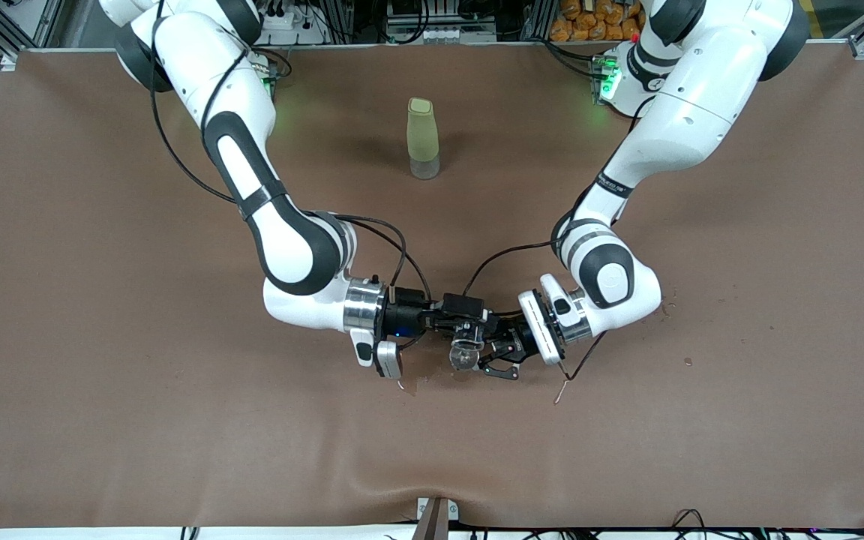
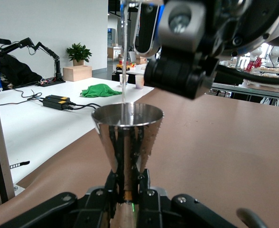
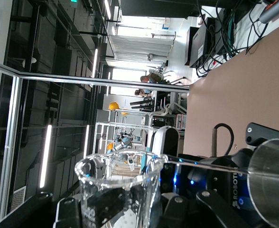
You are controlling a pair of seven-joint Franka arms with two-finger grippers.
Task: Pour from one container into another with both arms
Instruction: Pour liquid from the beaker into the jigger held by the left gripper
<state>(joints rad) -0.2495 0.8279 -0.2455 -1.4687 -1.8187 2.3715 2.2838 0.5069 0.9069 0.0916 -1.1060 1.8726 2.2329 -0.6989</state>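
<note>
Both arms reach in toward the middle of the brown table point(image 1: 102, 420) and meet there, the green bottle point(image 1: 423, 139) standing well apart, farther from the front camera and not involved. The right arm point(image 1: 282, 240) holds its gripper point(image 1: 469, 330) closed on the glass cup point(image 1: 464, 354), which is tipped well over so its long axis lies close to level, mouth away from the front camera. The left arm point(image 1: 619, 281) holds its gripper point(image 1: 511, 352) closed on the waist of the jigger point(image 2: 126, 142), which stands upright, rim up, just beside and below the cup. What matters is that the cup's lip sits above the jigger's open bowl: a thin clear stream point(image 2: 124, 71) falls straight into it in the left wrist view. To my eye the pour is under way, and any further tilt must keep the lip over that rim.
</note>
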